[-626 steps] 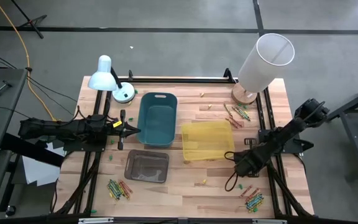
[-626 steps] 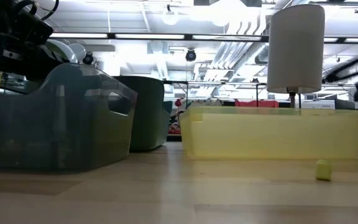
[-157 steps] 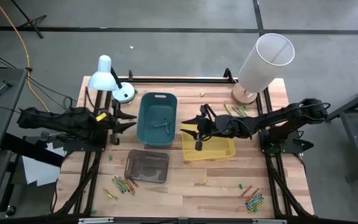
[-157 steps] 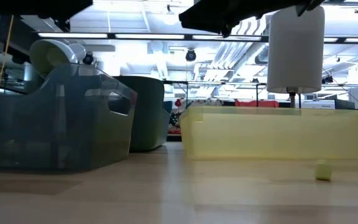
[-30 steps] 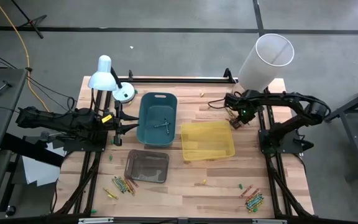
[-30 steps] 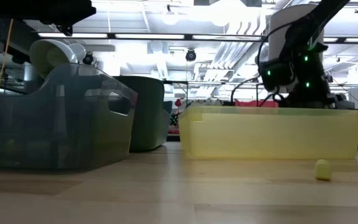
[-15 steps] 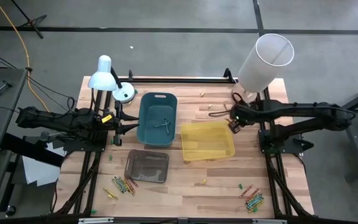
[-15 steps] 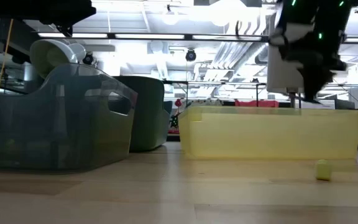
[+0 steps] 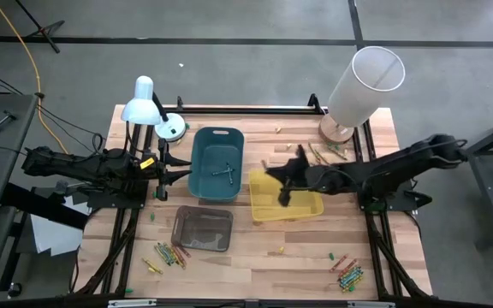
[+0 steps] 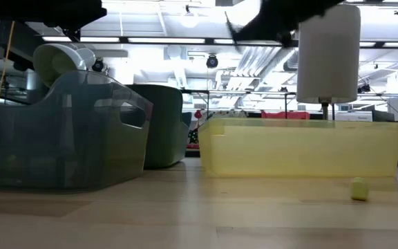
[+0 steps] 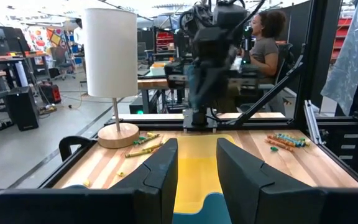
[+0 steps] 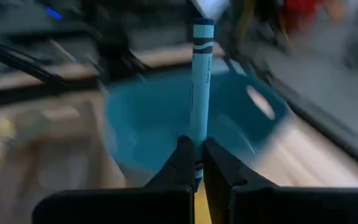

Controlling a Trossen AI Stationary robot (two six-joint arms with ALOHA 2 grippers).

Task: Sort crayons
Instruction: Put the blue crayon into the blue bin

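My right gripper [image 9: 271,170] hangs above the far left corner of the yellow bin [image 9: 308,205], shut on a blue crayon [image 12: 202,74]. The low view shows it as a dark shape [image 10: 268,19] high above the bins. A few crayons [image 9: 222,174] lie in the blue bin [image 9: 204,190]. More crayons lie in heaps at the near left [image 9: 166,256], the near right [image 9: 347,273] and by the lamp's foot [image 9: 325,153]. My left gripper [image 9: 178,175] waits open, left of the blue bin. My right gripper pinches the blue crayon by one end [image 12: 197,163] between its two fingertips [image 12: 180,163]. The rest of the crayon sticks out past the fingertips. It is lifted clear, above the bins. The fingers reach in from the table's right, close to level.
A clear grey bin [image 9: 202,229] stands near the blue one. A white-shaded lamp [image 9: 362,85] stands at the far right and a desk lamp [image 9: 148,107] at the far left. Small green and pale bits [image 9: 330,255] dot the wood. A person [image 11: 266,43] sits beyond the table.
My right gripper has risen from the crayon heap by the lamp's foot and swung toward the table's left, over the yellow bin. It has tipped from pointing down to almost level, staying shut on the blue crayon.
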